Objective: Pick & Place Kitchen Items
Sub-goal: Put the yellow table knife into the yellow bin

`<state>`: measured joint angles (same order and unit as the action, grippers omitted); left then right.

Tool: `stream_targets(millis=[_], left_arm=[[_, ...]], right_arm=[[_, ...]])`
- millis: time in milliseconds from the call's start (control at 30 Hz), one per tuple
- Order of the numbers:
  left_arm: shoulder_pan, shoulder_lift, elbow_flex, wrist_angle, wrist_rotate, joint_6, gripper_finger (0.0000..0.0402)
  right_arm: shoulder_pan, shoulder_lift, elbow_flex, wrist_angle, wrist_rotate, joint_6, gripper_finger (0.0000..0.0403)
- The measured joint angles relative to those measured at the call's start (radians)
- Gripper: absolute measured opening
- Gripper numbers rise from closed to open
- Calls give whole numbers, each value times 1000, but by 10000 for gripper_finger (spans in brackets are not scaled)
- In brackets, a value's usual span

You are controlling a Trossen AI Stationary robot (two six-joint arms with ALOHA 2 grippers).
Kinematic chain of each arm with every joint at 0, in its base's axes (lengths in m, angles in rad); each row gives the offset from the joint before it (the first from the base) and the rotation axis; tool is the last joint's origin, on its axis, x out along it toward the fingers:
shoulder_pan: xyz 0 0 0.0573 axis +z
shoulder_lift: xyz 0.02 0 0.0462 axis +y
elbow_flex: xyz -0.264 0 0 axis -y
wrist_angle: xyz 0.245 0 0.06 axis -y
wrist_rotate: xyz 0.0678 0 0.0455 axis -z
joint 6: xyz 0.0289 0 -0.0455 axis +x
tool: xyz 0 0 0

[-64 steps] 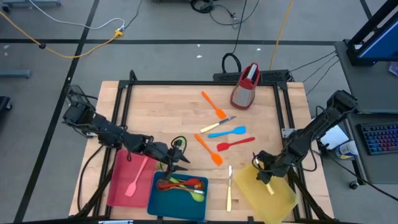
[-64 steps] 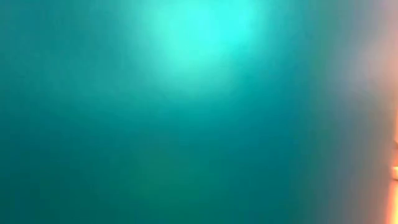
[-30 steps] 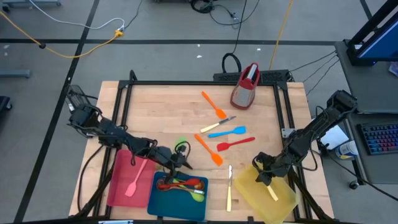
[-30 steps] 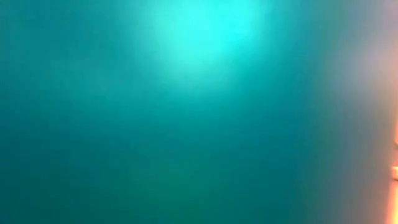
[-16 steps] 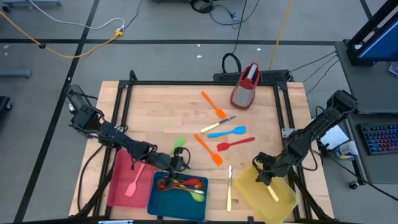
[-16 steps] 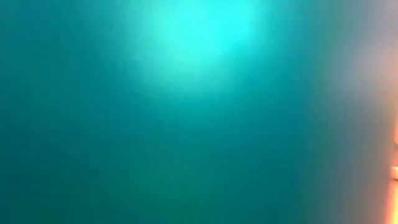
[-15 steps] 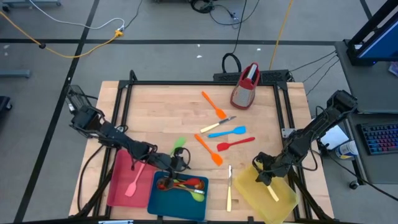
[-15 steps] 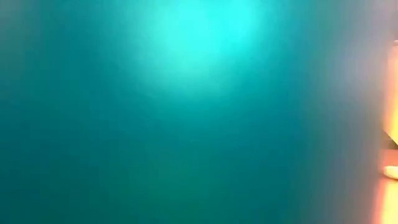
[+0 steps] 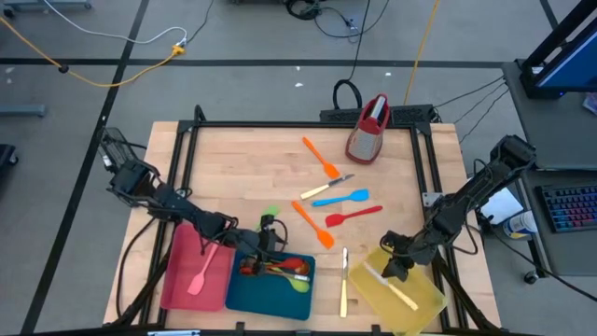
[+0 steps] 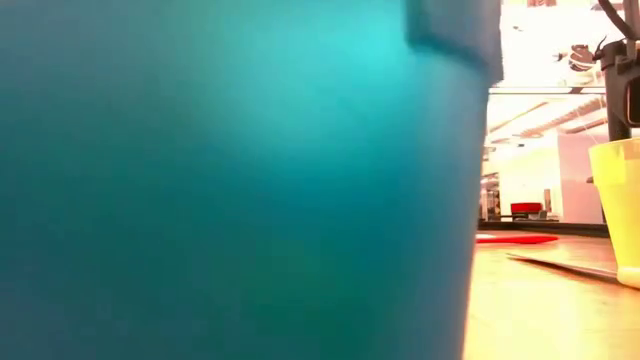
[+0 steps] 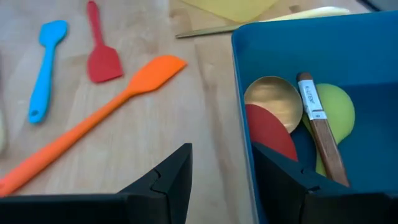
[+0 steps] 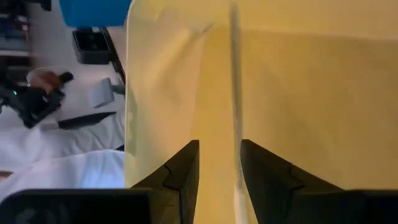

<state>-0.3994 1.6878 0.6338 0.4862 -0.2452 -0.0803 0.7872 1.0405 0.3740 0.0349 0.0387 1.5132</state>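
Several utensils lie loose on the wood ahead of the left gripper [image 11: 221,152]: a blue spatula [image 11: 43,68], a red spatula [image 11: 102,53] and, nearest, an orange spatula [image 11: 93,130]. They look like the items not yet sorted. The left gripper stands part open with one finger outside and one inside the wall of the blue tray [image 11: 241,112], holding nothing. That straddle suggests it is set to take the tray by its rim, not to pick an item. Just past its inner finger, several items lie in the tray: a red spoon [image 11: 270,134], a green spoon [image 11: 339,109], a gold spoon and a utensil with a brown handle [image 11: 320,134]. The right gripper [image 12: 219,146] sits over the inside of the yellow tray [image 12: 298,93], with a cream knife running between its jaws. Whether it has hold of that knife I cannot tell. The view from above adds things neither wrist camera shows. A pink spatula [image 9: 201,271] lies on the red tray [image 9: 177,280] behind the left gripper, and the grater [image 9: 368,131] stands far ahead of both grippers. The level view is mostly blocked by the blue tray's wall. It does show the yellow tray at the side, resting on the wood.
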Motion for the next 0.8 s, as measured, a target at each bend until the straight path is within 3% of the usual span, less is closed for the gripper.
stream_targets(millis=[600, 800], left_arm=[[68, -2, 0, -109, -25, -83, 161], [63, -103, 0, -122, -40, -49, 161]], right_arm=[[0, -15, 11, -1, -17, -125, 114], [-4, -80, 23, -1, 1, -204, 114]])
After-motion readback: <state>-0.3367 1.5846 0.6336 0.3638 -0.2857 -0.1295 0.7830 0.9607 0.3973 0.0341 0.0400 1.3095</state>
